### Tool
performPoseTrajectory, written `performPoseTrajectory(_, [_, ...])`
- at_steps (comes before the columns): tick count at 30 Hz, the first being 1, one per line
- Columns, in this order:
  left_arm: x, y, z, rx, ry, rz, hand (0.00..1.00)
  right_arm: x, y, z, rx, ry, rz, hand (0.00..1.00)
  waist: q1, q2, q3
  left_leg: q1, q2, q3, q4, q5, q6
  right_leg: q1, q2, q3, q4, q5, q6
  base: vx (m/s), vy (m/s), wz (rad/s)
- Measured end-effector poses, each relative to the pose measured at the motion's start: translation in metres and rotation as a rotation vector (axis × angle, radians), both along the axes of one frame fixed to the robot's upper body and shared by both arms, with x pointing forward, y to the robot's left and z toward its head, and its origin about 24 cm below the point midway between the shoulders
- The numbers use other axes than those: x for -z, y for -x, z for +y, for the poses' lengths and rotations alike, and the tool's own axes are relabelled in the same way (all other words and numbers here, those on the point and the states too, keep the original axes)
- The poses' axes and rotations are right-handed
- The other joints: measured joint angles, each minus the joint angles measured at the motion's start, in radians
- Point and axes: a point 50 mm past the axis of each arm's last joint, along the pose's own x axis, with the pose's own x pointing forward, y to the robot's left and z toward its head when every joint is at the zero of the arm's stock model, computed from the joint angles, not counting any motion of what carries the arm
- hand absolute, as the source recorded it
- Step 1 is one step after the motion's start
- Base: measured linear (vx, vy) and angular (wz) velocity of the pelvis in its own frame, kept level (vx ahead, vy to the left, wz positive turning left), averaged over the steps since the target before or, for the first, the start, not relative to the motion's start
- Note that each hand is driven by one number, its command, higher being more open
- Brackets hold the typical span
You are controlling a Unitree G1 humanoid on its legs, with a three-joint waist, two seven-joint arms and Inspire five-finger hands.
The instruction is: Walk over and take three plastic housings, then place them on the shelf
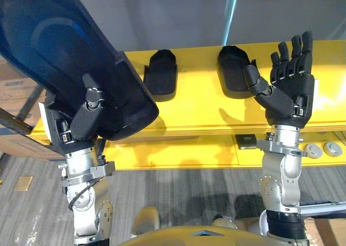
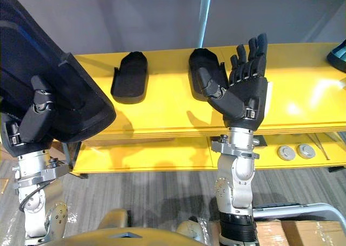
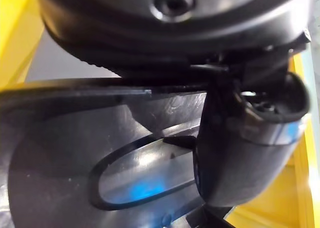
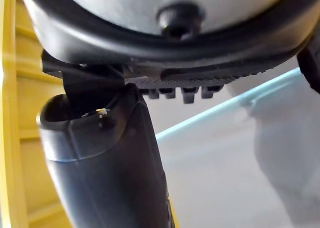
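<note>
A large black plastic housing point(image 1: 65, 57) is held up at the left, over the near edge of the yellow shelf point(image 1: 200, 105). My left hand point(image 1: 86, 116) is shut on it, the thumb point(image 3: 250, 148) pressed on its inner face point(image 3: 75, 153). Two smaller black housings lie side by side on the shelf top, one point(image 1: 161, 75) at the middle and one point(image 1: 231, 70) to its right. My right hand point(image 1: 289, 89) is raised in front of the shelf, palm up and open, holding nothing, close beside the right housing.
A lower yellow ledge carries a small dark square plate point(image 1: 247, 141) and two round silver discs point(image 1: 323, 148). Another dark part point(image 2: 338, 54) sits at the shelf's far right. Cardboard boxes point(image 1: 13, 89) stand at the left, and a grey wall rises behind the shelf.
</note>
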Motion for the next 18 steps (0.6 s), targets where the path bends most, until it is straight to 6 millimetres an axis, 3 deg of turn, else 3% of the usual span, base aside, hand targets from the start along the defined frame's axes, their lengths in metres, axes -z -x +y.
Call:
performPoseTrajectory(1, [0.002,0.001,0.001,-0.005,0.003,0.009,0.0,0.001,-0.001,0.002,-0.017,-0.01,-0.003,1.0,-0.003,0.001,-0.001,0.004,0.011,-0.019,0.012,0.014,-0.002,-0.004,-0.02,0.012,0.01,-0.004,0.031,-0.08,0.406,-0.21])
performPoseTrajectory(2, [0.005,0.004,0.001,-0.011,0.008,0.024,0.0,0.002,-0.001,0.004,-0.045,-0.028,-0.009,1.0,-0.014,0.023,-0.006,0.018,0.029,-0.048,0.03,0.028,-0.008,-0.017,-0.054,0.035,0.027,-0.019,0.073,-0.1,0.509,-0.17])
performPoseTrajectory(3, [0.007,0.005,-0.002,0.021,0.012,0.024,0.0,0.004,0.0,0.004,-0.051,-0.063,-0.013,1.0,-0.022,0.06,-0.018,0.037,0.041,-0.035,0.034,0.02,-0.039,-0.021,-0.071,0.046,0.031,-0.011,0.105,-0.1,0.585,-0.14])
performPoseTrajectory(4, [0.007,0.005,-0.004,0.052,0.024,0.013,0.0,0.006,0.002,0.004,-0.05,-0.078,-0.013,1.0,-0.022,0.079,-0.024,0.052,0.047,-0.013,0.017,0.009,-0.06,-0.02,-0.074,0.053,0.028,-0.001,0.123,-0.1,0.702,-0.03])
performPoseTrajectory(5, [0.005,0.003,-0.01,0.118,0.041,-0.018,0.0,0.011,0.004,0.007,-0.043,-0.119,-0.005,1.0,-0.025,0.094,-0.027,0.101,0.068,0.078,-0.031,-0.123,-0.156,-0.01,-0.087,0.063,0.015,0.029,0.153,-0.09,0.735,0.11])
performPoseTrajectory(6, [0.002,-0.002,-0.019,0.185,0.042,-0.04,0.0,0.016,0.004,0.013,-0.045,-0.161,0.013,1.0,-0.031,0.085,-0.021,0.12,0.058,0.135,-0.065,-0.233,-0.167,0.003,-0.107,0.068,-0.017,0.102,0.15,-0.1,0.722,0.0])
performPoseTrajectory(7, [0.001,-0.005,-0.022,0.217,0.038,-0.039,0.0,0.022,0.001,0.019,-0.052,-0.192,0.041,1.0,-0.02,0.045,-0.002,0.123,0.036,0.161,-0.046,-0.223,-0.147,0.002,-0.129,0.07,-0.042,0.159,0.129,-0.15,0.628,-0.21])
performPoseTrajectory(8, [0.003,-0.007,-0.024,0.241,0.043,-0.018,0.0,0.03,-0.001,0.03,-0.085,-0.197,0.086,1.0,-0.006,0.036,0.007,0.124,0.033,0.179,-0.052,-0.232,-0.129,0.0,-0.12,0.047,-0.082,0.249,0.096,-0.17,0.537,-0.3])
performPoseTrajectory(9, [0.006,-0.012,-0.025,0.272,0.04,0.027,0.0,0.034,-0.004,0.048,-0.137,-0.154,0.13,1.0,-0.006,0.016,0.006,0.123,0.04,0.189,-0.083,-0.215,-0.096,0.003,-0.082,-0.003,-0.036,0.223,0.095,-0.14,0.4,-0.15])
performPoseTrajectory(12, [0.008,-0.023,-0.029,0.333,0.024,0.061,0.0,0.021,-0.005,0.061,-0.174,-0.083,0.079,1.0,-0.008,0.009,0.002,0.127,0.01,0.187,-0.174,-0.154,-0.061,0.006,0.029,0.01,0.013,0.079,0.113,0.0,0.203,0.12])
performPoseTrajectory(13, [0.006,-0.029,-0.034,0.377,0.027,0.06,0.0,0.014,-0.006,0.061,-0.17,-0.068,0.049,1.0,-0.01,0.009,0.001,0.126,-0.018,0.185,-0.214,-0.121,-0.046,0.011,0.06,0.003,0.003,0.039,0.096,0.0,0.178,0.22])
performPoseTrajectory(16, [0.003,-0.039,-0.054,0.485,-0.003,0.067,0.0,0.012,-0.006,0.052,-0.108,-0.051,0.041,1.0,-0.03,0.011,-0.007,0.123,-0.066,0.192,-0.256,-0.087,-0.027,0.059,0.064,-0.03,-0.116,0.059,0.084,-0.02,0.101,0.12])
performPoseTrajectory(18, [0.003,-0.038,-0.065,0.534,-0.05,0.07,0.0,0.015,-0.004,0.044,-0.065,-0.05,0.058,1.0,-0.04,0.023,-0.014,0.122,-0.066,0.196,-0.262,-0.082,-0.029,0.069,0.074,-0.031,-0.151,0.079,0.085,-0.03,0.033,-0.03])
